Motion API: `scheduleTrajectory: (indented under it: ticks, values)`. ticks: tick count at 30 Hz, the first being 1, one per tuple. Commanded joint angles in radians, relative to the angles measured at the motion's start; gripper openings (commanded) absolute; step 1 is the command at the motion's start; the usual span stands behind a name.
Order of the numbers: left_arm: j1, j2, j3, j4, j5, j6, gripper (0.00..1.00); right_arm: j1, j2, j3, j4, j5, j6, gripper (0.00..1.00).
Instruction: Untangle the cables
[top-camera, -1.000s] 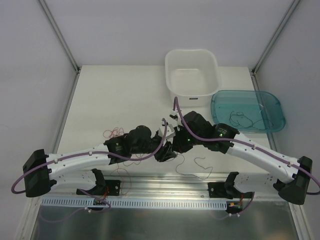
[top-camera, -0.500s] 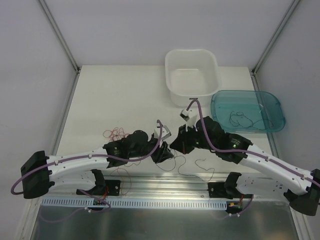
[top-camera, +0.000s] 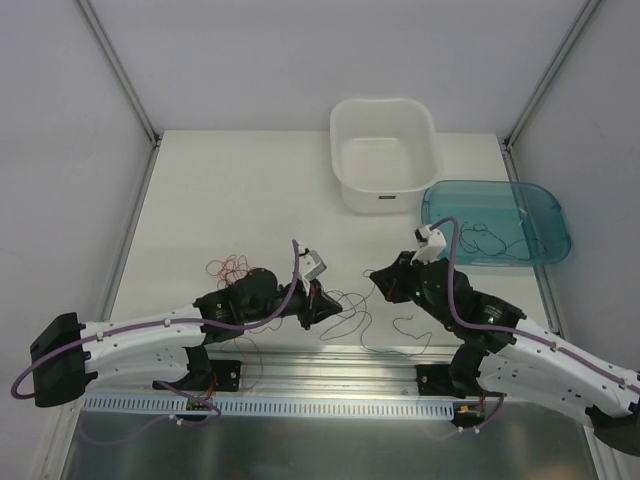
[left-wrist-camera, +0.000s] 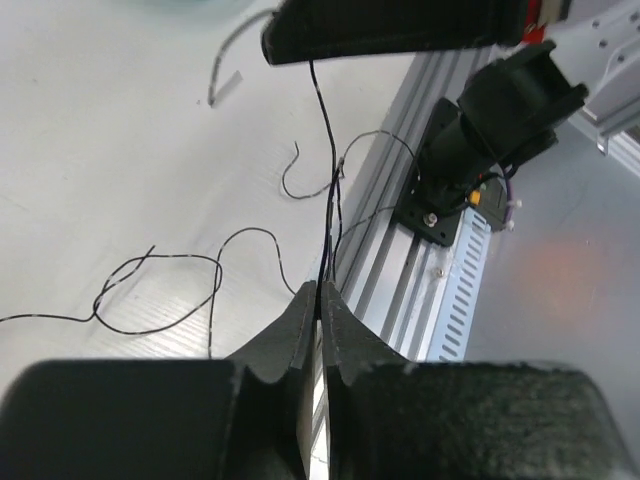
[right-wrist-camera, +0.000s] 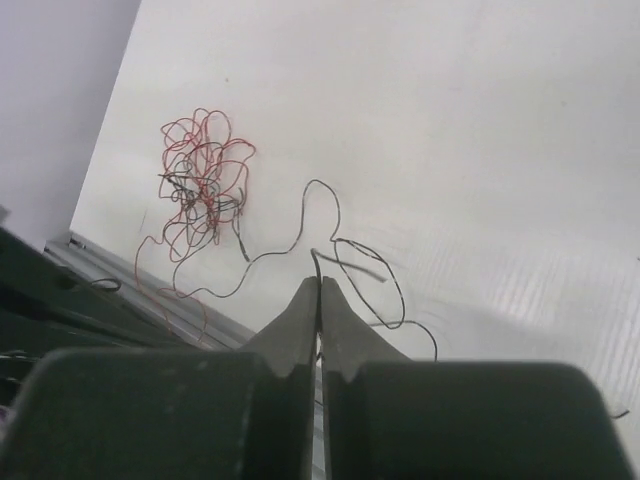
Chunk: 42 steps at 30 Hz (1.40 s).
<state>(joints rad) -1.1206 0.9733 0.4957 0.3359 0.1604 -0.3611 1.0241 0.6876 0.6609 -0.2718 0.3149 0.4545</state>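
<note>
Here, the left tool (left-wrist-camera: 318, 292) is pinched together on a thin black wire (left-wrist-camera: 328, 150) that runs slack to the right tool (right-wrist-camera: 319, 282), which is clamped on it too. Both are held well above the worktop (top-camera: 230, 190), tips facing each other. A red-and-black tangle (right-wrist-camera: 203, 180) lies loose beside the left one

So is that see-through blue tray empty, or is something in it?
Not empty. The teal tray holds a few thin dark wires, lying in loose curls on its floor.
</note>
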Motion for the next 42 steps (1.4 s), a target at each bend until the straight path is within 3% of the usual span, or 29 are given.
scheduleTrajectory:
  ticks: [1,4,8,11,15,18,24,37,42]
  values:
    - [-0.011,-0.079,-0.029,0.069,-0.119,-0.024,0.00,-0.004,-0.049,-0.067,-0.009,0.113,0.124,0.01]
    - [-0.011,-0.084,-0.036,0.078,-0.133,-0.026,0.00,-0.002,-0.043,-0.075,0.040,0.060,0.110,0.01]
    - [-0.011,-0.067,-0.016,0.077,-0.154,-0.050,0.00,-0.004,-0.014,-0.044,-0.022,0.095,0.127,0.01]
    - [-0.011,-0.076,0.006,0.048,-0.345,-0.102,0.00,-0.004,0.047,-0.002,-0.069,0.055,0.092,0.06]
    - [-0.008,-0.078,0.090,-0.030,-0.527,-0.053,0.00,-0.001,0.092,0.043,-0.136,0.012,-0.003,0.50]
    - [-0.005,-0.058,0.174,-0.095,-0.545,-0.007,0.00,-0.001,0.079,0.048,-0.202,0.047,-0.056,0.61]
    - [0.002,-0.048,0.199,-0.170,-0.657,-0.073,0.00,-0.012,0.121,0.031,-0.268,0.038,-0.045,0.63]
    - [0.027,-0.064,0.176,-0.193,-0.659,-0.131,0.00,-0.082,0.420,-0.057,-0.047,-0.230,0.018,0.64]
    - [0.039,-0.081,0.165,-0.196,-0.657,-0.145,0.00,-0.091,0.521,-0.047,-0.004,-0.284,0.027,0.57]
